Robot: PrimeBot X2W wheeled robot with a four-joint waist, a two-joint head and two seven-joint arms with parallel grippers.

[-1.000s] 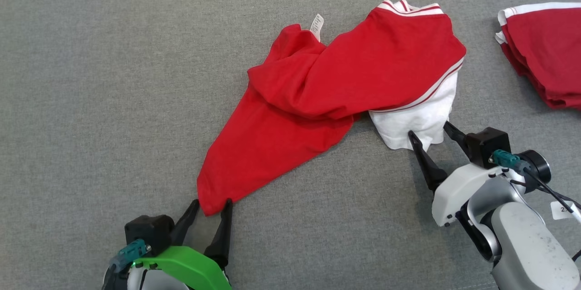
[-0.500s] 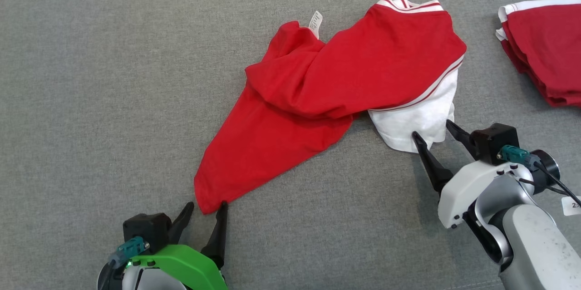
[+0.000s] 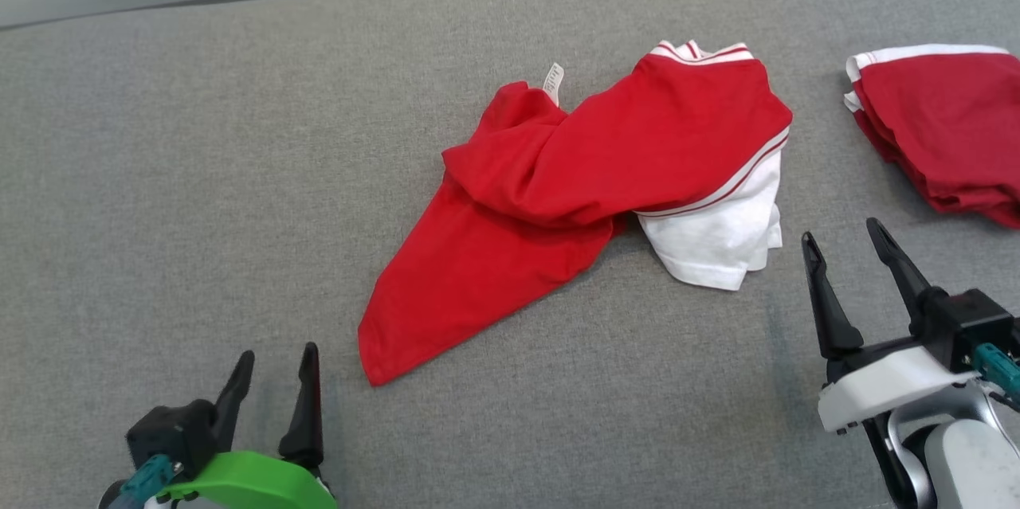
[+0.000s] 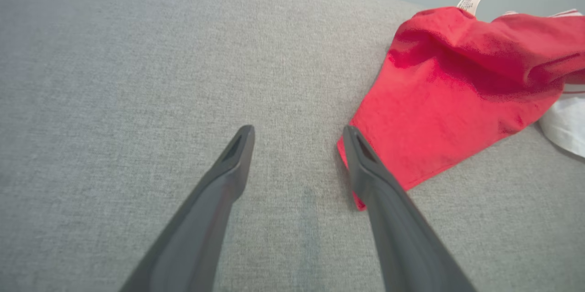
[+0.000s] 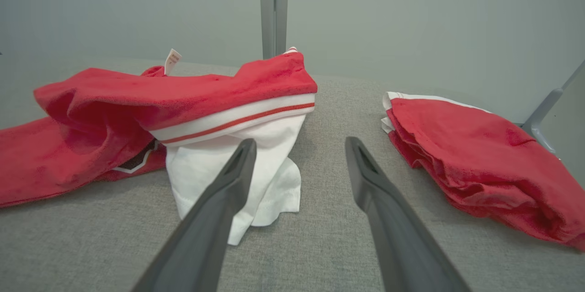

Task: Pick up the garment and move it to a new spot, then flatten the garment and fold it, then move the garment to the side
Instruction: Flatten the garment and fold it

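Left end effector point(image 3: 278, 355): fingers spread wide, nothing held. Sits near left, just beside the near red corner of the garment point(image 3: 606, 158), not touching. Right end effector point(image 3: 841, 232): likewise wide apart and empty, just right of the white portion. Garment crumpled at middle of surface point(image 3: 199, 174) — red, white trim. Far right — folded red stack point(image 3: 940, 127), apart.

Garment point(image 3: 558, 198): red body, white sleeve section, white trim bands carrying thin red stripes, white label point(image 3: 552, 79) (print illegible). Folded stack point(image 3: 940, 127): red, white edging. Work surface point(image 3: 199, 174): plain grey weave. Left gripper point(image 3: 275, 354): black with a green cover. Right gripper point(image 3: 841, 229): black with a white housing.
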